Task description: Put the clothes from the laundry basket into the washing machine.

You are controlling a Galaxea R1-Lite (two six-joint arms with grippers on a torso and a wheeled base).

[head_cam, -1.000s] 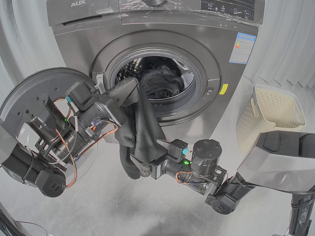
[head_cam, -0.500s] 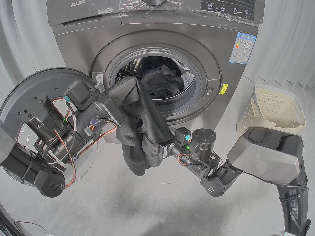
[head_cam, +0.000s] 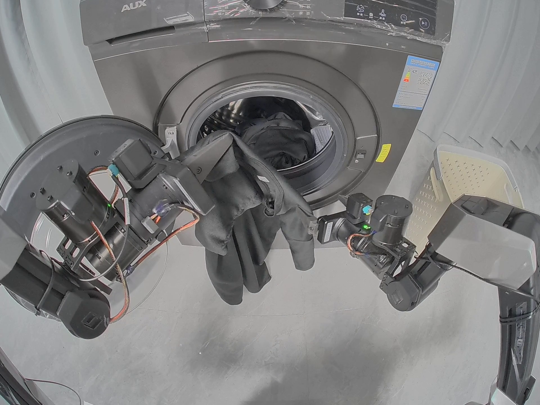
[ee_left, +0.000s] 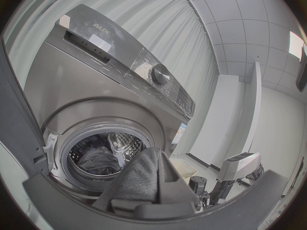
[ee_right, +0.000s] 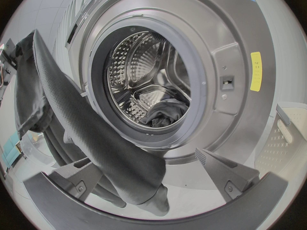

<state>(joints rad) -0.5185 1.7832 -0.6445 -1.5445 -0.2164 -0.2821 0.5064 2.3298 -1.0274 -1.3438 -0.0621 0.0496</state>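
At centre of the head view, just left of the drum opening (head_cam: 270,113): left pincer (head_cam: 209,161) is closed on the top of a dark garment (head_cam: 247,215). The left wrist view confirms cloth pinched in it.

The garment is outside the washing machine (head_cam: 140,80). Its long axis runs near vertical, hanging from the left pincer past the lower rim of the port towards the floor (head_cam: 281,338). One fold swings out to the lower right and lies across the right pincer (ee_right: 144,162).

Right pincer: jaws wide apart, gripping nothing. The right wrist view shows the fold draped over one side of it, the other side bare. It sits below and right of the port, in front of the machine's face.

Other clothes (head_cam: 278,142) already lie in the drum. Laundry basket (head_cam: 467,181) stands at the right edge of the frame beside the machine; what it holds cannot be told. Door (head_cam: 73,142) stands open at left.

Judgement: the opening lies up and to the right of the left pincer and very near, so the left arm is the nearer one. The hanging tail is the problem. The coming move needs the low end lifted over the rim, likely by the right pincer from beneath.
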